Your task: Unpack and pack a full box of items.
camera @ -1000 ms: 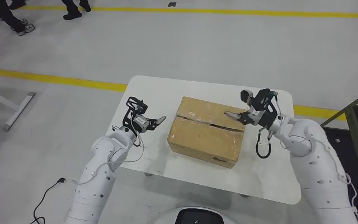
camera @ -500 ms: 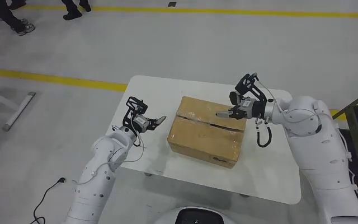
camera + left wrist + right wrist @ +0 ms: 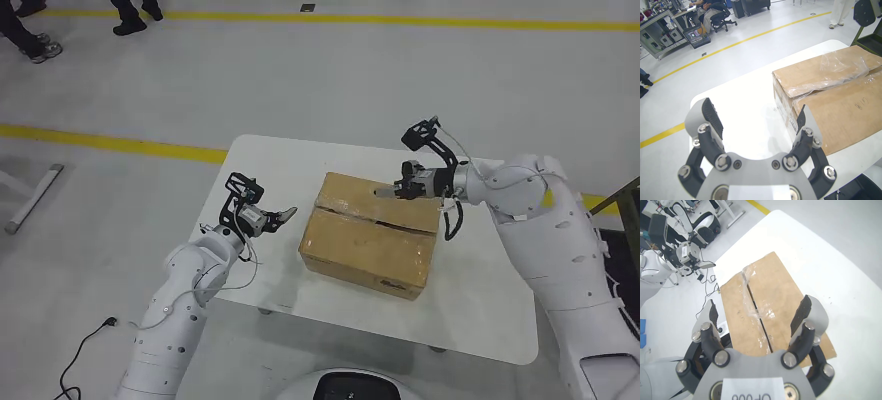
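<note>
The brown cardboard box (image 3: 368, 236) is set in the middle of the white, round-cornered surface (image 3: 270, 165). Its two top flaps are closed, and the seam between them is covered with crumpled clear tape (image 3: 750, 306). The left hand (image 3: 755, 105) is held above the surface just beside the box's left end, its fingers spread apart and empty. The right hand (image 3: 759, 300) is held over the box's top at its right end, fingers likewise apart, with nothing gripped.
</note>
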Action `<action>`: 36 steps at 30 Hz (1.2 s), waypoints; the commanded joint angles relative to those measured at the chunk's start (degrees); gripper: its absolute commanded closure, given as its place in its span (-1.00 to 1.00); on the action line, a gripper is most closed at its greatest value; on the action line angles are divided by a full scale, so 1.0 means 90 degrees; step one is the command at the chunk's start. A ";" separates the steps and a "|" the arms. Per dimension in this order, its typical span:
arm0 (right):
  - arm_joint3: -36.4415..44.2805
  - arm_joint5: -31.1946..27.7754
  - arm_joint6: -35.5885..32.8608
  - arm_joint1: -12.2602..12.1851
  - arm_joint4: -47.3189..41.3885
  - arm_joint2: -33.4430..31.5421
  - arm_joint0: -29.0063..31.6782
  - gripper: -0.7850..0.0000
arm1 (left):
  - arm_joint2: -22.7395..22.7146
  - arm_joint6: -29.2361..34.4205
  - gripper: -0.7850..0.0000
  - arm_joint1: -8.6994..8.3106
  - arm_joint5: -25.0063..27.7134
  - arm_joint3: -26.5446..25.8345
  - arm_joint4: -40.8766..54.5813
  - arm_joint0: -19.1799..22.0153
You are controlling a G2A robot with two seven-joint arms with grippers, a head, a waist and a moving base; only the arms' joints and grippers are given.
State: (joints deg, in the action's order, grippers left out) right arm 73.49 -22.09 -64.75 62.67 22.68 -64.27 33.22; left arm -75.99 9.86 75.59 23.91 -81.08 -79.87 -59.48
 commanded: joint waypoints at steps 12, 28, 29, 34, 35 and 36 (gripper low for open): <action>-0.1511 0.0065 0.0162 0.0378 -0.0045 0.1216 -0.0799 -0.77 | 0.0000 0.0000 -1.00 0.0000 0.0000 0.0000 0.0000 0.0000; -0.1779 0.0033 0.0186 0.0429 -0.0017 0.1364 -0.0987 -0.98 | 0.0000 0.0000 -1.00 0.0000 0.0000 0.0000 0.0000 0.0000; -0.1787 0.0043 0.0156 0.0440 -0.0021 0.1406 -0.0980 -0.83 | 0.0000 0.0000 -1.00 0.0000 0.0000 0.0000 0.0000 0.0000; -0.1946 0.0044 0.0217 0.0512 0.0024 0.1585 -0.1064 0.00 | 0.0000 0.0000 -1.00 0.0000 0.0000 0.0000 0.0000 0.0000; -0.1990 0.0037 0.0230 0.0527 0.0023 0.1613 -0.1092 0.04 | 0.0000 0.0000 -1.00 0.0000 0.0000 0.0000 0.0000 0.0000; -0.2036 0.0042 0.0245 0.0541 0.0037 0.1641 -0.1122 0.07 | 0.0000 0.0000 -1.00 0.0000 0.0000 0.0000 0.0000 0.0000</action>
State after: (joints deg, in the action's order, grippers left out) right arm 55.52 -21.73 -62.64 67.45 22.94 -49.69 23.35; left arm -75.99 9.86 75.59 23.91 -81.08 -79.87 -59.48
